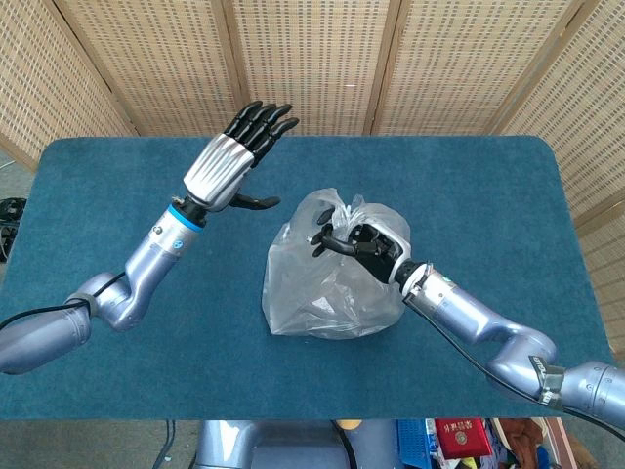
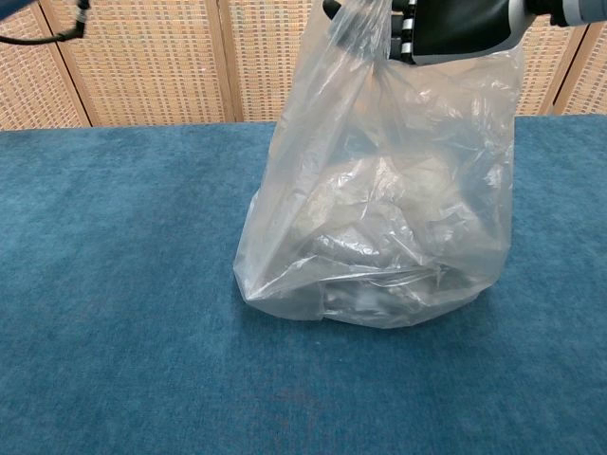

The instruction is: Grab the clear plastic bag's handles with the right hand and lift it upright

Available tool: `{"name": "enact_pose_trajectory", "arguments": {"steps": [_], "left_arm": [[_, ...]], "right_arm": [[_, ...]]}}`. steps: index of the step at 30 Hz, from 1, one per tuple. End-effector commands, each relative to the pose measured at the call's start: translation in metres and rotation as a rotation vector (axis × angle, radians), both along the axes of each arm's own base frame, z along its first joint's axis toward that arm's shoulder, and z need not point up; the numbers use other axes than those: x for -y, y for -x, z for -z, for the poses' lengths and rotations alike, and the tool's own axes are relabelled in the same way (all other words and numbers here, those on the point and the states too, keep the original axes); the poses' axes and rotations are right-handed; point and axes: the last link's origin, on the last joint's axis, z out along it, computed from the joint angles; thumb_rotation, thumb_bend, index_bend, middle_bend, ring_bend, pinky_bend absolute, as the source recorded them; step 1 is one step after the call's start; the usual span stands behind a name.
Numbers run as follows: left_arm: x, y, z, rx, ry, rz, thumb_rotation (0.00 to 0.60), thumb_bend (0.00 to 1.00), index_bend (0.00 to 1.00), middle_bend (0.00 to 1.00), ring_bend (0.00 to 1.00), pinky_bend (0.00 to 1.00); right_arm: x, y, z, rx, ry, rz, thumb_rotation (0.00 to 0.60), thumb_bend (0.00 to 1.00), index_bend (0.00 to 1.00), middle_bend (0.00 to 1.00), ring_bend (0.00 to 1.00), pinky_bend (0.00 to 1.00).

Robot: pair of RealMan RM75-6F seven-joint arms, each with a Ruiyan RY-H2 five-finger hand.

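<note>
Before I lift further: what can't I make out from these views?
- Bag contents: both views, blurred by the crumpled clear plastic bag.
- Right hand grip on the handles: chest view cuts it at the top edge; head view, plastic covers the fingers.
- Left hand: out of the chest view.

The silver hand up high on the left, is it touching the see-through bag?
Apart. In the head view the left hand is raised, fingers spread, with bare blue table showing between it and the clear plastic bag. Only the right hand grips the bag's handles.

One clear plastic bag, two robot hands, one table.
</note>
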Motion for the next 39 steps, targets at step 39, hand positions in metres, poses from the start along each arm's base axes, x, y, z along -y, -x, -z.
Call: {"name": "enact_pose_trajectory", "arguments": {"steps": [39], "left_arm": [[0.067, 0.229, -0.094, -0.042, -0.120, -0.507, 0.600, 0.03, 0.00, 0.00, 0.00, 0.00]], "right_arm": [[-0.005, -0.055, -0.062, -0.150, -0.035, 0.079, 0.600, 0.39, 0.45, 0.66, 0.45, 0.50]]}}
